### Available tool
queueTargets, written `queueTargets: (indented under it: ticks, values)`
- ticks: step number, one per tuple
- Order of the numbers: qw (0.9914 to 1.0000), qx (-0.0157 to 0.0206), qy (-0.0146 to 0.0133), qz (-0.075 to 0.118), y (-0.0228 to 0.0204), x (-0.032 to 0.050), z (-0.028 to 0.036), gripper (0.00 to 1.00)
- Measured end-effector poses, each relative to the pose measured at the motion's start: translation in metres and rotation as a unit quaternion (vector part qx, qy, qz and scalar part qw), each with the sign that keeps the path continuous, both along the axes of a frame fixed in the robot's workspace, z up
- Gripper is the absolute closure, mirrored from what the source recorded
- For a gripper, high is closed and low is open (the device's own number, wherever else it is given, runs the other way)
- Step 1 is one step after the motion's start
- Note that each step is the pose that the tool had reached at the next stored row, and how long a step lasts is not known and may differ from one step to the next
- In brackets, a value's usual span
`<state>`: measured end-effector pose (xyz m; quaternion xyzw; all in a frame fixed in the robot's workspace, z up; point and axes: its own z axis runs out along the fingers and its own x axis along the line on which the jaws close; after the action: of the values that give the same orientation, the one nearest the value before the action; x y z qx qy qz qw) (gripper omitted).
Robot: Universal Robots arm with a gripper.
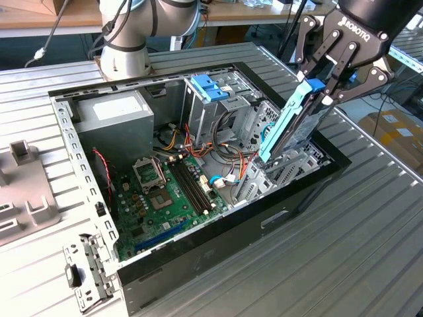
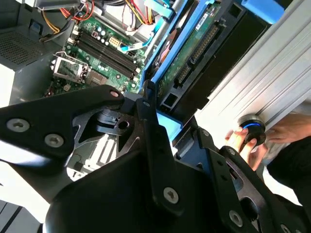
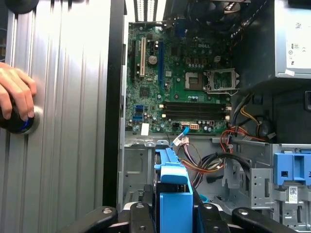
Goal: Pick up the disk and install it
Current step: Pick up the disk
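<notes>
1. The gripper (image 1: 319, 91) is clamped on the disk (image 1: 291, 125). Its black fingers (image 2: 146, 121) press the two faces of the disk's upper end, beside the blue tab.
2. The disk stands steeply tilted, tab end up. It sits over the end of the open computer case (image 1: 218, 231) that lies toward the exterior view's right.
3. The disk's lower end reaches the metal drive cage (image 1: 294, 168) at that end of the case. I cannot tell whether it is seated in the cage.
4. In the second wrist view the disk (image 2: 194, 48) shows its green circuit side, framed by the blue carrier. In the first wrist view the carrier's blue edge (image 3: 172, 194) sits between the finger links.
5. The case lies open-side up on the ribbed metal bench (image 1: 370, 251).
6. The green motherboard (image 1: 165, 198) covers the case floor, and the grey power supply (image 1: 112, 119) fills the far corner.
7. A paler blue bracket (image 1: 210, 87) sits on a cage along the far wall of the case, well apart from the disk.
8. A person's hand (image 3: 17, 92) rests on a round dark knob (image 3: 22, 124) on the bench, outside the case's black wall.
</notes>
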<state>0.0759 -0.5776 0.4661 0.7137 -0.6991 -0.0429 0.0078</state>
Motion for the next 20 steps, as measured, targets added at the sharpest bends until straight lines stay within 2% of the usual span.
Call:
queueTargets:
  ticks: [6, 8, 20]
  values:
    - [1.00000, -0.0007, 0.0011, 0.000, -0.0004, 0.0068, 0.0023, 0.63]
    - [1.00000, -0.0007, 0.0011, 0.000, -0.0004, 0.0069, 0.0063, 0.63]
    - [1.00000, -0.0007, 0.0012, 0.000, -0.0004, 0.0069, 0.0073, 0.63]
